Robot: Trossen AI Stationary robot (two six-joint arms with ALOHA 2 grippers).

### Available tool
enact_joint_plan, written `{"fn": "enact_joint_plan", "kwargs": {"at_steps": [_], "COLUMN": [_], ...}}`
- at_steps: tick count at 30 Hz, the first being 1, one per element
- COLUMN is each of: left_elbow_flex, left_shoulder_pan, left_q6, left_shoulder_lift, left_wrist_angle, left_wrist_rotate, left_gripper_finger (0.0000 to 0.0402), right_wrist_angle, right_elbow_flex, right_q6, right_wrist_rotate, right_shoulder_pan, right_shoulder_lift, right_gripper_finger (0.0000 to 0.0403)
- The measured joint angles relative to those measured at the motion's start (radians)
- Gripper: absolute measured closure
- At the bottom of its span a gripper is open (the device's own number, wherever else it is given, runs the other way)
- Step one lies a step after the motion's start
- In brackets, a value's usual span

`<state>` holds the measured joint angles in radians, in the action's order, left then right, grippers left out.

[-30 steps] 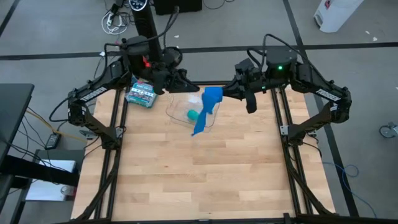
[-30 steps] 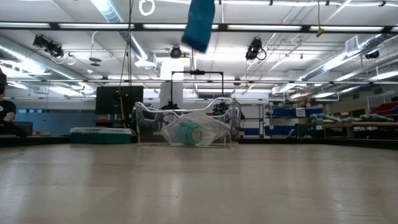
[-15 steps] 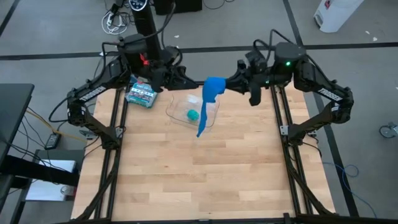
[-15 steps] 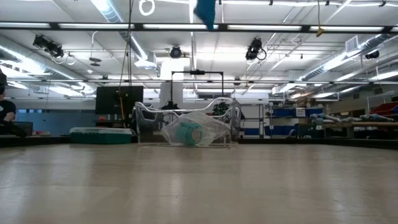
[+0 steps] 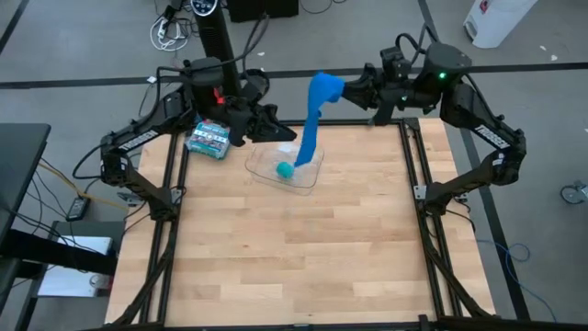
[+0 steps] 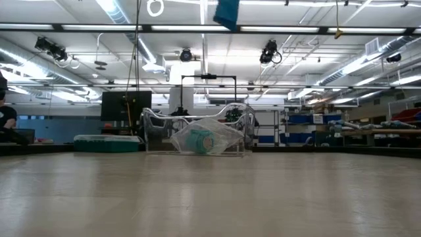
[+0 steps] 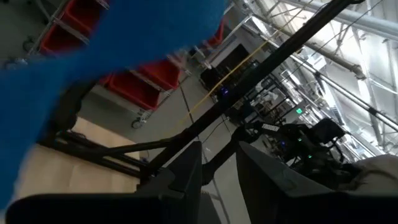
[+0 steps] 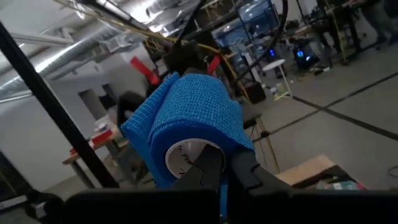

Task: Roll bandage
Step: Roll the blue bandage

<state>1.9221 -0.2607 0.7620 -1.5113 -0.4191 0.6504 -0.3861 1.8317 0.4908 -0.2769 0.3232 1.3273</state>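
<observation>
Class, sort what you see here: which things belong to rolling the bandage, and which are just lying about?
Part of the job:
- bandage, hanging from its roll
- right gripper, shut on the bandage
- left gripper, at the table's far edge

Lying about:
- clear tray
- teal roll in it
- printed box

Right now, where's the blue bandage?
In the high view the bandage is in the air at the table's far edge, its roll clamped in the right gripper, its tail hanging toward the clear tray.

A robotics lab or workshop: exposed ceiling ducts (image 6: 395, 46) and strip lights (image 6: 309, 28), red storage bins (image 7: 146, 74) on racks, cables (image 5: 170, 32) trailing across the grey floor.
</observation>
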Motion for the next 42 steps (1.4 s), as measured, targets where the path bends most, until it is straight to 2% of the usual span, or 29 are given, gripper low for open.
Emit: {"fn": "enact_joint_plan", "kwargs": {"at_steps": [4, 8, 13, 19, 24, 31, 42], "left_elbow_flex": [0.0, 0.0, 0.0, 0.0, 0.0, 0.0, 0.0], "left_shoulder_pan": [0.001, 0.001, 0.001, 0.002, 0.002, 0.008, 0.021], "left_q6": [-0.056, -0.105, -0.13, -0.16, -0.228, -0.264, -0.322], "left_shoulder_lift": [-0.001, -0.001, -0.002, -0.002, -0.002, -0.009, -0.021], "left_wrist_angle": [-0.14, -0.256, -0.263, -0.272, -0.316, -0.328, -0.357], "left_wrist_rotate": [-0.045, -0.143, -0.236, -0.287, -0.337, -0.367, -0.402], "left_gripper_finger": [0.0295, 0.0295, 0.0295, 0.0292, 0.0276, 0.0251, 0.0249], "right_wrist_angle": [0.069, 0.099, 0.09, 0.086, 0.084, 0.084, 0.131], "right_elbow_flex": [0.0, 0.0, 0.0, 0.0, 0.0, 0.0, -0.001], "right_q6": [0.012, 0.03, 0.031, 0.031, 0.047, 0.06, 0.085], "right_wrist_rotate": [-0.011, -0.007, -0.002, 0.013, 0.013, 0.016, 0.004], "right_shoulder_pan": [0.009, 0.009, 0.009, 0.0, -0.009, -0.009, -0.014], "right_shoulder_lift": [0.001, 0.0, 0.001, 0.001, 0.001, 0.011, 0.049], "right_gripper_finger": [0.0403, 0.0403, 0.0403, 0.0403, 0.0403, 0.0403, 0.0403]}}
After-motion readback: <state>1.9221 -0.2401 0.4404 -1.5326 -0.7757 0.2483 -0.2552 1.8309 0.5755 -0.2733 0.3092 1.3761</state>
